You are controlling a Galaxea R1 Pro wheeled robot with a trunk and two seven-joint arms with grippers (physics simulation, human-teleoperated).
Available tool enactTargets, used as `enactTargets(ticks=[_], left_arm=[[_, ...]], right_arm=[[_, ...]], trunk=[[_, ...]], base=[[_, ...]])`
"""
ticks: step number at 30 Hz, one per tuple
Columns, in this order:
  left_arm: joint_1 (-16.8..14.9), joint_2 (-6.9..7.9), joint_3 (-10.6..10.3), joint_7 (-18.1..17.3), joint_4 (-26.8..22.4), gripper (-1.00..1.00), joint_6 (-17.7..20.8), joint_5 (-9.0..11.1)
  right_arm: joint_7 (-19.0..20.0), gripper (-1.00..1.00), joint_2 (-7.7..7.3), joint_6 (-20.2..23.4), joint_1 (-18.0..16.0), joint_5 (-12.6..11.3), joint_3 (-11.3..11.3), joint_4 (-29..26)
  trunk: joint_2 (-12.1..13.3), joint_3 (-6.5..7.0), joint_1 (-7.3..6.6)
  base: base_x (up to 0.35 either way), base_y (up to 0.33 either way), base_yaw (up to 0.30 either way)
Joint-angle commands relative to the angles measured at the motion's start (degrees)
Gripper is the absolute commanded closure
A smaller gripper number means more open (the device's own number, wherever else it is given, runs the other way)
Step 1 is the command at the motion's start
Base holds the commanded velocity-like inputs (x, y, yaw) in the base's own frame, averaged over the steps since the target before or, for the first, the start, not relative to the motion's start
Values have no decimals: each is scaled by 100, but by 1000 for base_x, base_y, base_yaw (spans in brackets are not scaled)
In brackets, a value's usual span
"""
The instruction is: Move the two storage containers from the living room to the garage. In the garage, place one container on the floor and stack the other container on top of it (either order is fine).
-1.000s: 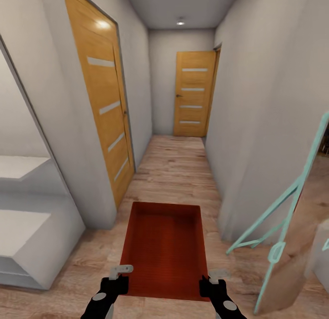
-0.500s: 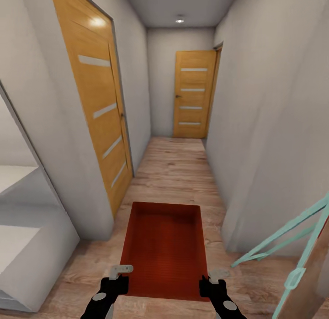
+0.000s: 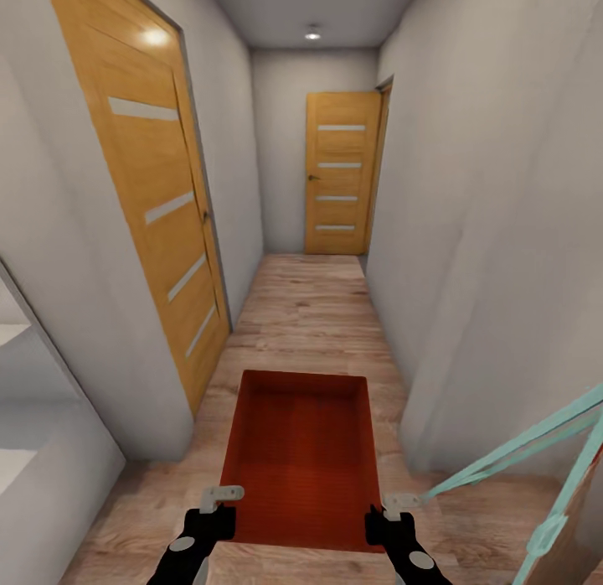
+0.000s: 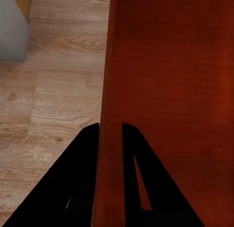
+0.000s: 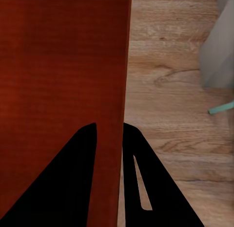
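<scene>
One rust-red storage container [image 3: 301,455] hangs level in front of me over the light wood-plank floor [image 3: 310,300] of a narrow hallway. My left gripper [image 3: 219,494] is shut on its near left rim and my right gripper [image 3: 394,505] is shut on its near right rim. In the left wrist view the black fingers of the left gripper [image 4: 110,125] straddle the container wall [image 4: 170,90]. In the right wrist view the right gripper [image 5: 109,124] clamps the opposite wall of the container [image 5: 58,81] the same way. The bin is open-topped and holds nothing.
White walls close in on both sides. An orange wooden door [image 3: 155,208] stands on the left wall and another orange door [image 3: 339,174] closes the far end. A white cabinet [image 3: 42,459] sits near left; a teal frame [image 3: 536,438] leans at near right.
The whole view has shifted: the camera has moved forward into the hallway, so the left door and walls loom closer. The container stays held the same way in both grippers.
</scene>
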Motion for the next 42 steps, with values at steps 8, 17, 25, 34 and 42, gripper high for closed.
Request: enactTargets(ticks=[8,17,25,34,42], left_arm=[[-1,-326,-164,-50,4,100,196,52],[-1,-332,-173,-46,4,100,200,44],[-1,-333,-173,-42,4,100,197,43],[-1,-333,-171,-41,4,100,197,43],[-1,-333,-168,-41,4,100,197,43]], right_arm=[[-59,100,-2,-34,-9,-28,2,-14],[-59,100,-2,-34,-9,-28,-3,-14],[-59,100,-2,-34,-9,-21,1,-14],[-59,100,-2,-34,-9,-19,2,11],[-59,100,-2,-34,-9,-19,2,12]], trunk=[[-12,-11,5],[-12,-11,5],[-12,-11,5],[-12,-11,5],[-12,-11,5]], base=[[285,50,0],[328,1,0],[329,0,0],[328,0,0],[329,0,0]])
